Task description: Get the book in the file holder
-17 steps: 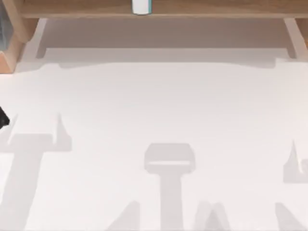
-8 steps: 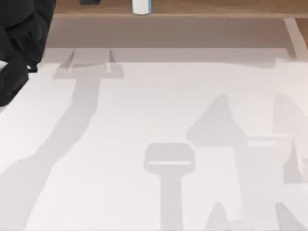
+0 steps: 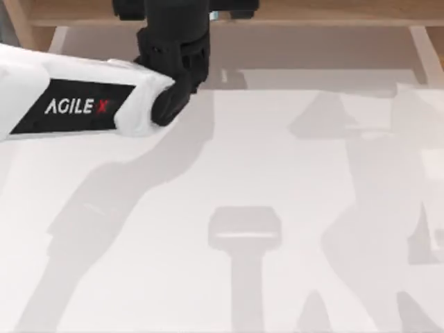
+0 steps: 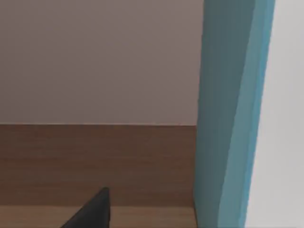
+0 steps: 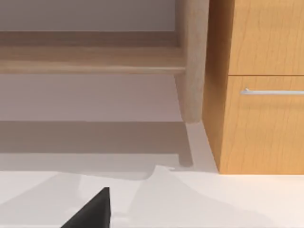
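Left jaws close beside book, at file holder.

Top camera straight down over the surface, left wrist camera close against the book, right wrist camera low, facing the file holder, seen from above too.

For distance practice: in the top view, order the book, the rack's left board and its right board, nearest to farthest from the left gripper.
1. book, at the left gripper.
2. left board, top-left.
3. right board, top-right.

White table; wooden cabinet with handle.
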`<act>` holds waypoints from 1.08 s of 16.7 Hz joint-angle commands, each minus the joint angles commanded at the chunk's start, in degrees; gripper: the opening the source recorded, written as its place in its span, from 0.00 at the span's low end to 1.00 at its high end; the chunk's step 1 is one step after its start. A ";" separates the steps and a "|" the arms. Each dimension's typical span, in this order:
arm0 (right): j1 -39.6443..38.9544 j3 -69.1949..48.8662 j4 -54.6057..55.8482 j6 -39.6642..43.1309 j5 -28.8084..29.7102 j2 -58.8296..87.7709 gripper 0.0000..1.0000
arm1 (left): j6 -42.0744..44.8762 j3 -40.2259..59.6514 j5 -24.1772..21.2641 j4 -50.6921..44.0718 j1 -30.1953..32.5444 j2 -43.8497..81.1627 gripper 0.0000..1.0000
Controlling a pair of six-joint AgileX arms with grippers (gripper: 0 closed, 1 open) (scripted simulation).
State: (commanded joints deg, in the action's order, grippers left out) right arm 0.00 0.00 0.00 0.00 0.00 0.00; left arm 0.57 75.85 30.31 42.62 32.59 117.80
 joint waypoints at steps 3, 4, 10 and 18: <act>0.00 0.00 0.00 0.00 0.00 0.00 1.00 | 0.01 2.63 1.02 1.49 1.13 3.56 1.00; 0.00 0.00 0.00 0.00 0.00 0.00 1.00 | 0.01 2.63 1.02 1.49 1.13 3.56 1.00; 0.00 0.00 0.00 0.00 0.00 0.00 1.00 | -0.02 4.21 0.50 0.80 0.62 4.47 1.00; 0.00 0.00 0.00 0.00 0.00 0.00 1.00 | -0.05 8.04 -0.29 -0.72 -0.14 6.80 1.00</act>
State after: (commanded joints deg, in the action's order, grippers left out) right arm 0.00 0.00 0.00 0.00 0.00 0.00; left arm 0.51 83.89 30.02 41.90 32.45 124.60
